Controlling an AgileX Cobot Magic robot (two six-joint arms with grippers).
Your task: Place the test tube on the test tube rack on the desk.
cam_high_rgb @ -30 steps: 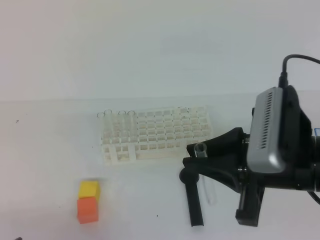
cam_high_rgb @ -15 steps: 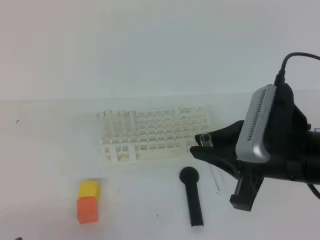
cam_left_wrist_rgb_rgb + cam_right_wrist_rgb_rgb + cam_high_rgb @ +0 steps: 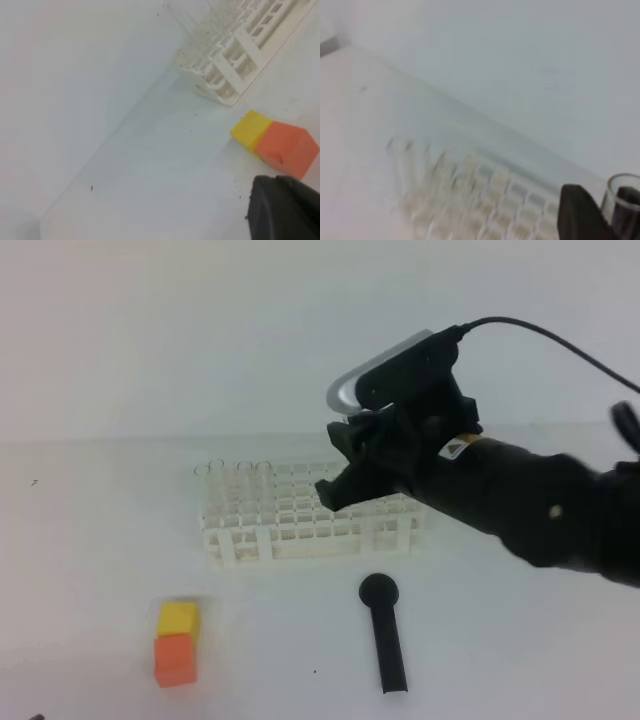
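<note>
Hovering over the right half of the test tube rack, the right gripper grips the test tube between its jaws (only the open rim shows, in the wrist view). Rack stands on the desk. Left gripper sits closed near the orange cube and yellow cube, carrying nothing.

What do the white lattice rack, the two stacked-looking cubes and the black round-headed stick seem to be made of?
White lattice rack: likely moulded plastic, matt, with thin uniform walls. Yellow cube and orange cube: solid-coloured, matt, possibly foam or painted wood. Black round-headed stick: dark matt plastic or rubber; unclear which.
</note>
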